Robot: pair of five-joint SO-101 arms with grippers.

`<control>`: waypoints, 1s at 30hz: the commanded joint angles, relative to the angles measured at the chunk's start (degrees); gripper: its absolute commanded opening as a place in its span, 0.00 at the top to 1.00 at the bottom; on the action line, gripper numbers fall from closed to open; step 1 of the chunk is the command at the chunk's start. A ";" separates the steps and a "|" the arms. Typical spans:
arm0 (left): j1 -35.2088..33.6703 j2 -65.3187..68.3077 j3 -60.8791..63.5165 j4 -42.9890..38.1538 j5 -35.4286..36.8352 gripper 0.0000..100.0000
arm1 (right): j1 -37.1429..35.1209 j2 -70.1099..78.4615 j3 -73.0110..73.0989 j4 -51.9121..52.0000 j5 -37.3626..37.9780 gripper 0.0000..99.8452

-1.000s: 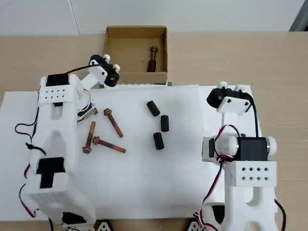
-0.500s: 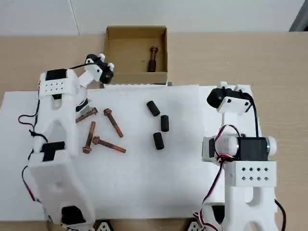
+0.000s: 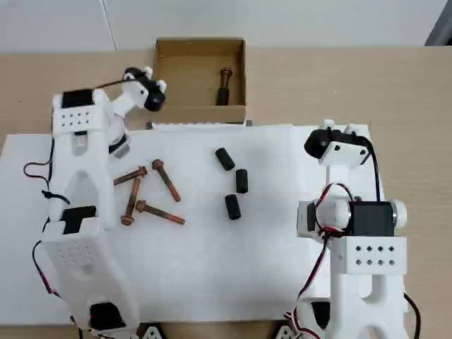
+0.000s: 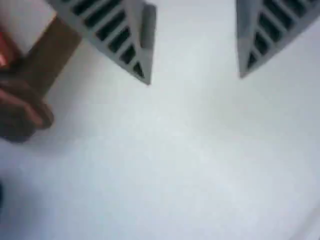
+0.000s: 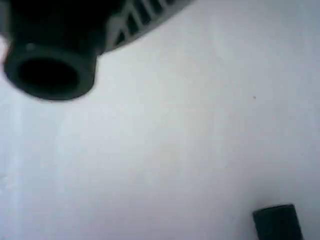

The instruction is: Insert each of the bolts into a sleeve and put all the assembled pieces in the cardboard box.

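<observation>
Several copper bolts lie at the left of the white foam mat (image 3: 212, 268): one (image 3: 131, 176) just beside my left arm (image 3: 81, 141), another (image 3: 167, 179), a third (image 3: 160, 212). Three black sleeves (image 3: 224, 159) (image 3: 241, 180) (image 3: 232, 206) lie mid-mat. One bolt in a sleeve (image 3: 224, 86) rests inside the cardboard box (image 3: 200, 42). My left gripper (image 4: 194, 77) hangs open over bare foam, with a bolt (image 4: 25, 107) off to one side of it. My right gripper (image 5: 100, 30) is shut on a black sleeve (image 5: 50, 70) whose open end faces the camera; a loose sleeve (image 5: 277, 222) lies farther off.
The foam mat covers most of the wooden table (image 3: 395, 85). The box stands on the wood just beyond the mat's far edge. My right arm (image 3: 353, 219) stands at the mat's right side, the left one along its left side.
My left arm has drawn back and to the left, uncovering the bolt nearest it, which shifted slightly. The right arm has kept still.
</observation>
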 commanded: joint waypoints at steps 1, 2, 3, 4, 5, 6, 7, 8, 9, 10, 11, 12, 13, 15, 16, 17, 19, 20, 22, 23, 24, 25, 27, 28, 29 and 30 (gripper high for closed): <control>1.32 -0.62 -6.20 7.21 -0.35 0.89 | 0.13 -1.27 -0.18 -0.66 0.18 1.00; 1.67 -0.53 -6.99 8.97 -0.70 0.89 | 0.13 -1.27 -0.18 -0.66 0.18 1.00; 1.85 -0.53 -7.34 10.55 -1.14 0.89 | 0.13 -1.27 -0.18 -0.66 0.18 1.00; 1.93 -0.44 -7.25 11.43 -1.49 0.89 | 0.13 -1.27 -0.18 -0.66 0.18 1.00; 1.93 -0.35 -7.25 11.69 -1.49 0.89 | 0.13 -1.27 -0.18 -0.66 0.18 1.00; 1.85 -0.26 -6.99 11.69 -1.49 0.89 | 0.13 -1.27 -0.18 -0.66 0.18 1.00; 1.85 -0.26 -6.64 11.69 -1.49 0.89 | 0.13 -1.27 -0.18 -0.66 0.18 1.00; 1.85 -0.18 -6.11 11.69 -1.49 0.89 | 0.13 -1.27 -0.18 -0.66 0.18 1.00; 1.85 -0.18 -5.49 11.69 -1.49 0.89 | 0.13 -1.27 -0.18 -0.66 0.18 1.00; 1.93 -0.18 -4.70 11.69 -1.49 0.89 | 0.13 -1.27 -0.18 -0.66 0.18 1.00; 2.02 -0.18 -3.91 11.69 -1.49 0.89 | 0.13 -1.27 -0.18 -0.66 0.18 1.00; 2.02 -0.18 -3.12 11.69 -1.49 0.89 | 0.13 -1.27 -0.18 -0.66 0.18 1.00; 2.11 -0.18 -2.33 11.69 -1.58 0.89 | 0.13 -1.27 -0.18 -0.66 0.18 1.00; 2.55 -0.18 -0.48 11.69 -1.58 0.89 | 0.13 -1.27 -0.18 -0.66 0.18 1.00; 2.64 -0.18 0.57 11.69 -1.58 0.89 | 0.13 -1.27 -0.18 -0.66 0.18 1.00; 2.73 -0.18 1.01 11.69 -1.58 0.89 | 0.13 -1.27 -0.18 -0.66 0.18 1.00; 2.81 -0.18 1.54 11.69 -2.02 0.89 | 0.13 -1.27 -0.18 -0.66 0.18 1.00; 2.81 -0.18 1.63 11.69 -2.29 0.89 | 0.13 -1.27 -0.18 -0.66 0.18 1.00; 2.90 -0.18 1.63 11.69 -2.46 0.89 | 0.13 -1.27 -0.18 -0.66 0.18 1.00; 2.90 -0.09 1.63 11.69 -2.46 0.89 | 0.13 -1.27 -0.18 -0.66 0.18 1.00; 2.90 0.18 1.63 11.60 -2.64 0.89 | 0.13 -1.27 -0.18 -0.66 0.18 1.00; 2.90 0.70 1.54 11.60 -2.81 0.89 | 0.13 -1.27 -0.18 -0.66 0.18 1.00; 2.90 2.20 1.27 11.43 -2.81 0.89 | 0.13 -1.27 -0.18 -0.66 0.18 1.00; 2.81 3.08 1.27 11.08 -2.81 0.89 | 0.13 -1.27 -0.18 -0.66 0.18 1.00; 2.73 3.78 1.27 10.81 -2.81 0.89 | 0.13 -1.27 -0.18 -0.66 0.18 1.00; 2.64 4.48 1.19 10.73 -2.81 0.89 | 0.13 -1.27 -0.18 -0.66 0.18 1.00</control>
